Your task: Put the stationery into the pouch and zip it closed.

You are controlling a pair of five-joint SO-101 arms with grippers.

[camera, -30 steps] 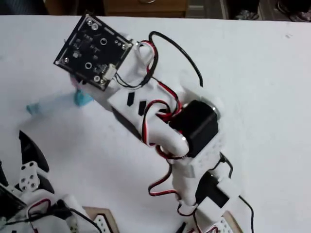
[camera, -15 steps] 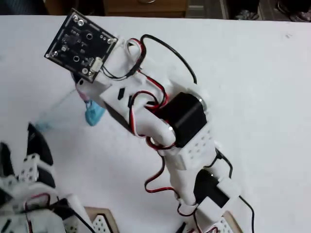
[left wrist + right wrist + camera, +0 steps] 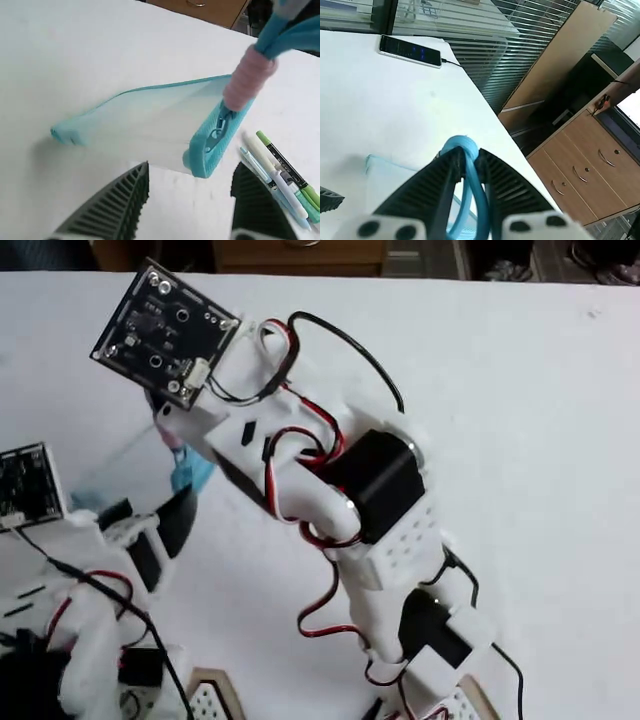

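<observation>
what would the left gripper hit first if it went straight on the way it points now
Most likely the pouch: its teal zipper end lies straight ahead of the open left gripper. The pens sit off to the side. Depth is unclear.

Cannot see most of the pouch (image 3: 192,472) from above: covered by the right arm (image 3: 300,455), bar a teal corner. Cut off at the left wrist view's edge: the pens (image 3: 279,174) and the finger bases of the left pincer (image 3: 194,169). Clipped likewise in the right wrist view: the teal loop (image 3: 470,200) pinched by the right pincer (image 3: 467,154).
</observation>
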